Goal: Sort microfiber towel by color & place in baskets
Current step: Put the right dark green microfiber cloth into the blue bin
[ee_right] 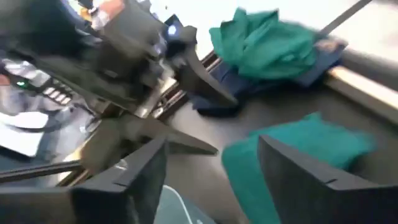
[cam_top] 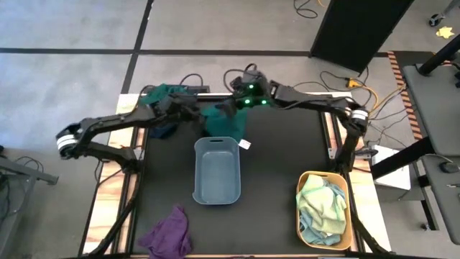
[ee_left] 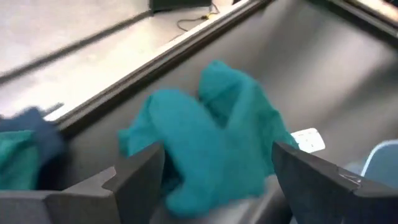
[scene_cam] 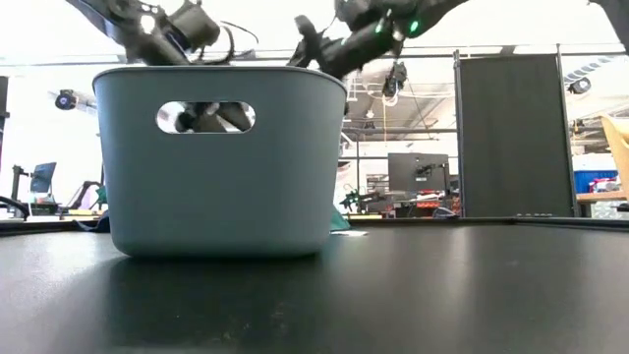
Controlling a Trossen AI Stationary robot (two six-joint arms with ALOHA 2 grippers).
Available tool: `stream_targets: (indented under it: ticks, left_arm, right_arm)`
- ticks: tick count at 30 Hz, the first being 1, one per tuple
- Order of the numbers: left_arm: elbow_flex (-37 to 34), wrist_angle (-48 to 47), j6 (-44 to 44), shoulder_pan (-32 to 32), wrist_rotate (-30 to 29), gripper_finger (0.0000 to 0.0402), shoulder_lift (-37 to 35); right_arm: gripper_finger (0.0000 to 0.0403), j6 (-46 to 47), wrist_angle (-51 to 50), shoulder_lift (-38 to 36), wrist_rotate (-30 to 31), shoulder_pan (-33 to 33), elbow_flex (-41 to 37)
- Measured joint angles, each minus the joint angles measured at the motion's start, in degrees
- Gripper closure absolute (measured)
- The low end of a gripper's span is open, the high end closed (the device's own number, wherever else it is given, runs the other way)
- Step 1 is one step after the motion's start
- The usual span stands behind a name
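A dark green towel [cam_top: 227, 121] with a white tag [ee_left: 308, 140] lies bunched on the black table, just beyond the far rim of the grey-blue basket [cam_top: 215, 171]. My right gripper [cam_top: 231, 108] hangs open just above it, touching nothing; in its wrist view the towel [ee_right: 298, 155] shows below the fingers. My left gripper [cam_top: 192, 112] is open to the towel's left and points at it [ee_left: 211, 137] without touching. Another green towel [ee_right: 267, 40] lies on a navy one [cam_top: 164, 129] at the far left. The yellow-orange basket [cam_top: 302, 216] holds pale yellow-green and light blue towels.
A purple towel [cam_top: 169, 232] lies at the near left edge of the table. The two arms stand close together above the far middle. Cables [cam_top: 338, 79] run on the floor beyond the far edge. The grey-blue basket [scene_cam: 221, 162] fills the low view's left.
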Motion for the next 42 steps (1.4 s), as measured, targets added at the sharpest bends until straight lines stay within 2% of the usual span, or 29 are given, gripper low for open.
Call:
stream_targets:
  ticks: [5,15,21,25,28,30,32,36,37,42]
  left_arm:
    - [0.02,8.23,-1.86,1.69,5.41,0.0120,6.22]
    - [0.04,8.52,-7.29,2.88,8.89,0.0120,16.07]
    - [0.04,8.66,-9.77,2.95,9.18,0.0121,21.10]
    - [1.05,7.85,-11.29,2.97,9.64,0.0137,25.19]
    - [3.59,4.10,-10.63,2.95,8.63,0.0168,29.04]
    - [6.54,1.34,-9.70,2.92,7.41,0.0204,30.68]
    - [9.44,-3.28,-7.85,2.94,5.15,0.0253,32.30]
    - [14.59,-10.87,-3.89,3.00,2.64,0.0374,33.99]
    - [15.51,-12.08,-3.57,3.10,2.60,0.0387,34.01]
    - [19.50,-15.76,-2.03,3.11,2.65,0.0398,31.14]
  right_arm:
    - [0.0127,-3.34,-9.59,-6.27,3.83,0.12,-0.16]
    - [0.0094,-8.79,-28.41,-16.50,16.06,1.12,-0.77]
    - [0.0095,-8.53,-32.59,-18.55,17.77,1.27,-1.26]
    - [0.0103,-7.14,-33.51,-18.61,17.72,1.93,-1.80]
    - [0.0108,-6.52,-33.48,-18.63,17.68,2.60,-2.12]
    - [0.0110,-6.40,-33.56,-18.63,17.70,3.16,-2.47]
    - [0.0113,-6.16,-33.60,-18.69,17.68,3.71,-2.72]
    - [0.0119,-5.35,-33.66,-19.43,17.66,4.81,-2.97]
    - [0.0120,-5.35,-33.85,-19.67,17.66,5.04,-2.97]
    - [0.0129,-3.79,-35.84,-21.03,17.78,6.18,-2.97]
